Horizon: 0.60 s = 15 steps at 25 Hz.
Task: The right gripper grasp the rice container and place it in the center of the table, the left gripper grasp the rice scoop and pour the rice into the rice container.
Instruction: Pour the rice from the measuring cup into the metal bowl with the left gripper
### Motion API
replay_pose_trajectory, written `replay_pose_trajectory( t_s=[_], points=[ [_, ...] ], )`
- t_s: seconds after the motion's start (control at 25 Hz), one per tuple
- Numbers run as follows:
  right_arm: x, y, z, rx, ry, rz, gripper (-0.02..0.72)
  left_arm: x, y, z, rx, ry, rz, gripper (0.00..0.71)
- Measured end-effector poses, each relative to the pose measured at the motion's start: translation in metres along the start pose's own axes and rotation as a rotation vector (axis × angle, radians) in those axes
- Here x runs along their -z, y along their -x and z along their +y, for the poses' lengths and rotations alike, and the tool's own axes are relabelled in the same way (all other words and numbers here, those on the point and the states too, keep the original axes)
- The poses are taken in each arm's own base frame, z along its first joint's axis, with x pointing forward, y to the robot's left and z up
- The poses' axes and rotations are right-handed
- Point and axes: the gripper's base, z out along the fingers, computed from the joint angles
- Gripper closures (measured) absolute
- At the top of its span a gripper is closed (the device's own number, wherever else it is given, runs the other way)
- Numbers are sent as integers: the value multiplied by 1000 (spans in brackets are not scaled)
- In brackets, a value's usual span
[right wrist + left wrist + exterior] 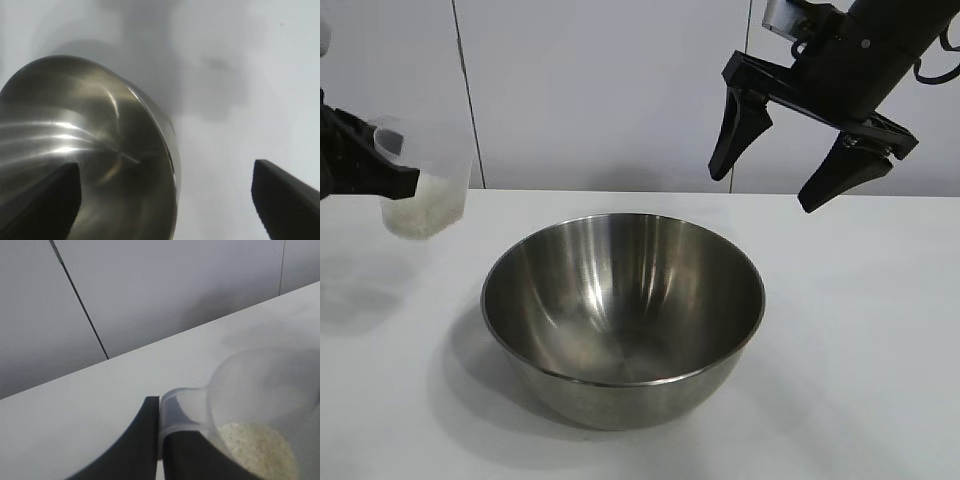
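The rice container (623, 310), a big shiny steel bowl, stands empty in the middle of the white table (860, 330). At the far left my left gripper (408, 182) is shut on the handle of the rice scoop (425, 185), a clear plastic cup held above the table with rice (420, 210) in its bottom. In the left wrist view the black fingers (142, 440) clamp the scoop's handle (180, 410) and the rice (257, 445) lies inside. My right gripper (767, 187) hangs open, high above the bowl's far right side, holding nothing. The right wrist view shows the rice container (90, 150) below.
A pale panelled wall (600, 90) rises behind the table's far edge. Bare tabletop lies to the right of the bowl and in front of it.
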Motion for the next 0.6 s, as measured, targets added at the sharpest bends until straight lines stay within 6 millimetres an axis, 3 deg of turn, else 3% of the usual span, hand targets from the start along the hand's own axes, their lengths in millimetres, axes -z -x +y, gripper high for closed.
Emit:
replay_pose_trajectory(
  t_s=[0.4, 0.6],
  points=[
    [0, 0, 0, 0, 0, 0, 64, -9, 55, -38, -282, -179, -24, 707],
    [0, 0, 0, 0, 0, 0, 64, -10, 62, -59, -454, -232, -66, 707]
  ],
)
